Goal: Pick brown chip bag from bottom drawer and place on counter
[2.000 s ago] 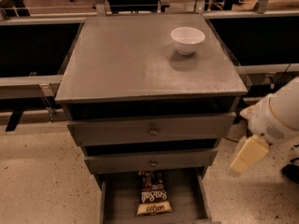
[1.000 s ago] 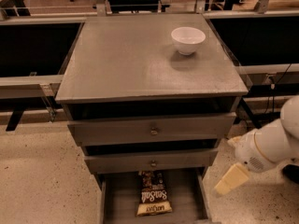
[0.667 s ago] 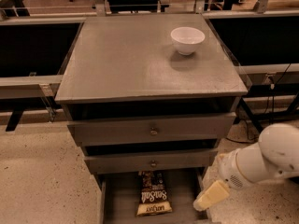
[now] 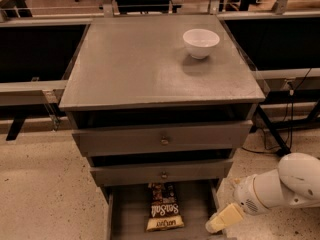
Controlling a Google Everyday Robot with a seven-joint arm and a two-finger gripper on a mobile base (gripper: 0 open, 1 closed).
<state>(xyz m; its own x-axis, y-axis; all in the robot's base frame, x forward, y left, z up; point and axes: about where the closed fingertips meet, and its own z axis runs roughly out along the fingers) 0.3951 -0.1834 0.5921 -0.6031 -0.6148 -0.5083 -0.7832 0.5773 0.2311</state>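
While the robot's gripper point(image 4: 226, 217) hangs low over the right-hand edge of the open bottom drawer point(image 4: 129, 215), it is spread wide open. The brown chip bag point(image 4: 163, 212) lies flat on the drawer floor, untouched, near the gripper on its left as the camera sees it. The bag's long axis runs front to back: the tan band points to the drawer's open front, and the dark end reaches back toward the knobbed drawer point(image 4: 162, 174) above. A descent from this spot would likely strike the drawer's side wall or catch only the bag's edge, and the slick, crinkly film could slip free. Above and beyond the gripper, any lift must clear the drawer fronts to reach the counter point(image 4: 135, 66), where a white bowl point(image 4: 200, 42) sits at the far right.
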